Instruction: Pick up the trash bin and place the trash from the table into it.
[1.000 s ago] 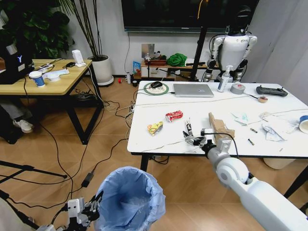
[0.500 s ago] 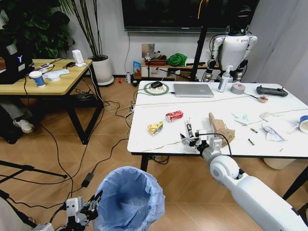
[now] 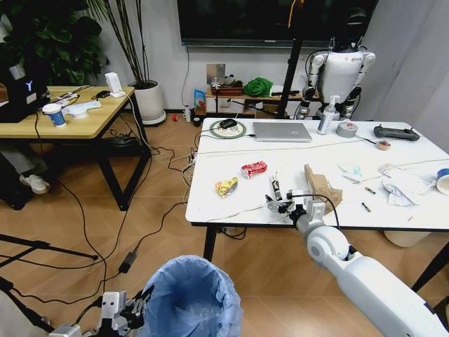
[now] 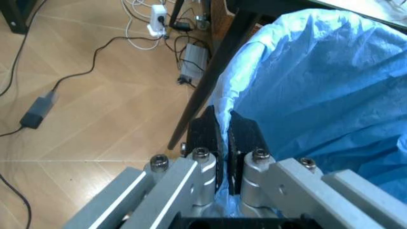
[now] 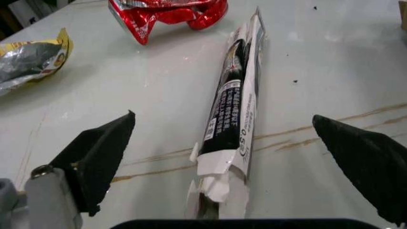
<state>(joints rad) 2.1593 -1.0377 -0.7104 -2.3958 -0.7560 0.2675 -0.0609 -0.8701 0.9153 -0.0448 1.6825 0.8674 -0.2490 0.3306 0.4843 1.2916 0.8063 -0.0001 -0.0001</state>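
crinkled blue-lined trash bin (image 3: pixel 191 298), flattened tube (image 5: pixel 230 98)

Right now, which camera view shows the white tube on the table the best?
The right wrist view: the white tube lies lengthwise between the open fingers of the right gripper, and its dark label shows. In the head view the tube is a thin strip just beyond that gripper. The left wrist view looks at the trash bin.

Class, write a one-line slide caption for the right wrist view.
Right tool open above a white tube on the table, red wrapper and yellow wrapper beyond.
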